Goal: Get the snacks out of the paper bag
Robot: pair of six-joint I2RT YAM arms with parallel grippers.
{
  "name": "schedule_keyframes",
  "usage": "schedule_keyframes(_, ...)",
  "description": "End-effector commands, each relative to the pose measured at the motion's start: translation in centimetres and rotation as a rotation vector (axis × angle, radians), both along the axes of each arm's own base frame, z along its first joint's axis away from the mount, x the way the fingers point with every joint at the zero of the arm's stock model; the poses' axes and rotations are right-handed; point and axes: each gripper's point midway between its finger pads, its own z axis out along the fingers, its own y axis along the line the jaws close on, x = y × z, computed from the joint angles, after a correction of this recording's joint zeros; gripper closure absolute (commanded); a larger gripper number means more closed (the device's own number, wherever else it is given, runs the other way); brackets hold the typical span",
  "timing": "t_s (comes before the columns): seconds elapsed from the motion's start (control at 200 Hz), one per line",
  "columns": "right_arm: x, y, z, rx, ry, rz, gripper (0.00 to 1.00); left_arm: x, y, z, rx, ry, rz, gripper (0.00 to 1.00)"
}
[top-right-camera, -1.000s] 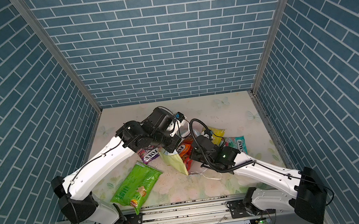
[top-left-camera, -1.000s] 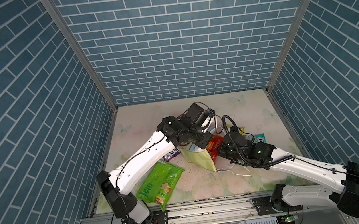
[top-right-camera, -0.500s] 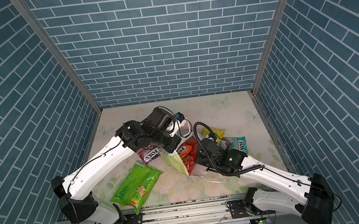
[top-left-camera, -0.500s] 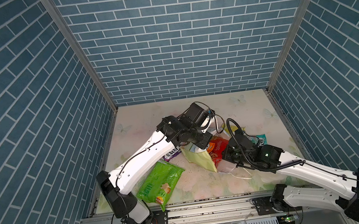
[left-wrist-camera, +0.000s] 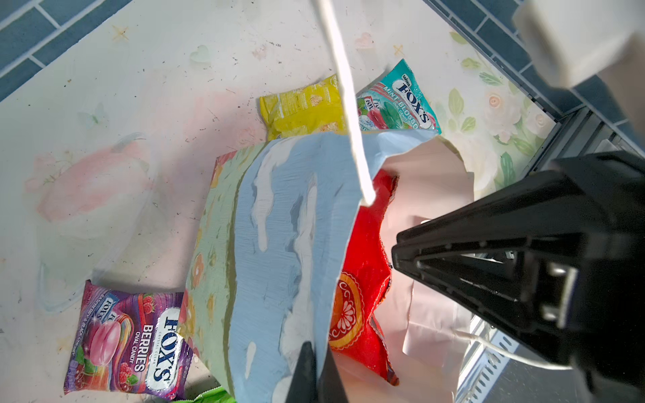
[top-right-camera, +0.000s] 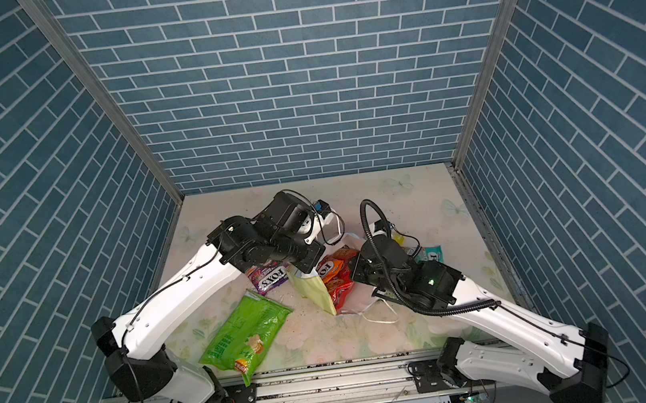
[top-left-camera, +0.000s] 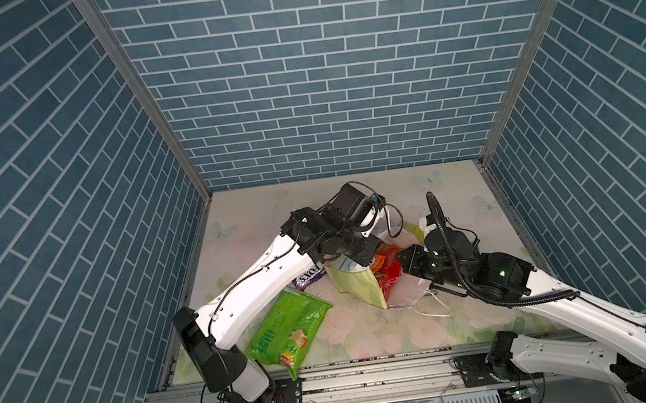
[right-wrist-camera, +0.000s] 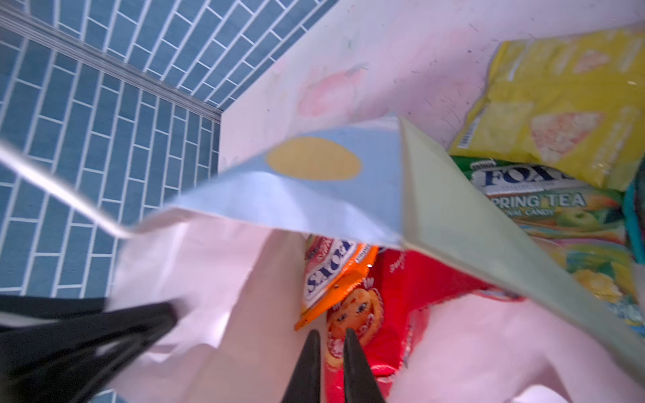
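The paper bag (top-left-camera: 355, 290) (top-right-camera: 315, 291) stands upright on the table, its white mouth facing up. My left gripper (left-wrist-camera: 316, 352) (top-left-camera: 349, 262) is shut on the bag's blue sky panel (left-wrist-camera: 279, 244) at the rim. A red cookie pack (right-wrist-camera: 412, 279) (left-wrist-camera: 363, 279) (top-left-camera: 389, 276) and an orange FOX'S pack (right-wrist-camera: 331, 272) lie inside the bag. My right gripper (right-wrist-camera: 331, 331) (top-left-camera: 402, 262) is at the mouth with its fingertips slightly apart, right at the red pack's edge. A green chip bag (top-left-camera: 286, 328) and a purple FOX'S pack (left-wrist-camera: 129, 335) lie outside the bag.
A yellow pack (left-wrist-camera: 303, 111), a mint FOX'S pack (left-wrist-camera: 394, 101) and a spring tea FOX'S pack (right-wrist-camera: 544, 202) lie on the table behind the bag. A white cord handle (top-left-camera: 435, 310) trails toward the front. Brick walls close in three sides.
My right gripper has risen at the bag mouth and its jaws have parted a little. The left gripper keeps its hold on the bag.
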Motion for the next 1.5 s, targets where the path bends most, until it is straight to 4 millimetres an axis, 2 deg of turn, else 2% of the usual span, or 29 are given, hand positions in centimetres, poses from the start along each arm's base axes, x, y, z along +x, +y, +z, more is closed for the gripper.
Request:
schedule_keyframes(0.0,1.2,1.9,0.4,-0.028,-0.055,0.045,0.86,0.6,0.2,-0.3,0.011,-0.008,0.012,1.0)
schedule_keyframes(0.105,1.6,3.9,-1.2,-0.013,-0.016,0.069,0.86,0.6,0.1,-0.1,0.006,-0.011,0.012,1.0)
schedule_keyframes(0.18,1.5,4.5,-3.0,-0.004,0.029,0.069,0.87,0.6,0.2,0.1,0.005,-0.018,0.014,1.0)
schedule_keyframes(0.355,1.2,3.8,-5.7,-0.041,0.094,0.036,0.87,0.5,0.3,0.2,0.005,-0.019,0.008,1.0)
schedule_keyframes(0.7,0.9,2.8,-9.3,-0.136,0.185,-0.015,0.8,0.4,0.6,0.5,0.016,-0.027,-0.002,0.97)
schedule_keyframes(1.15,1.0,2.6,-11.2,-0.19,0.232,-0.034,0.78,0.1,0.7,0.9,0.007,-0.028,-0.013,0.96)
schedule_keyframes(1.49,1.6,3.8,-11.0,-0.176,0.21,-0.014,0.79,-0.4,0.8,0.9,-0.008,-0.015,-0.015,0.96)
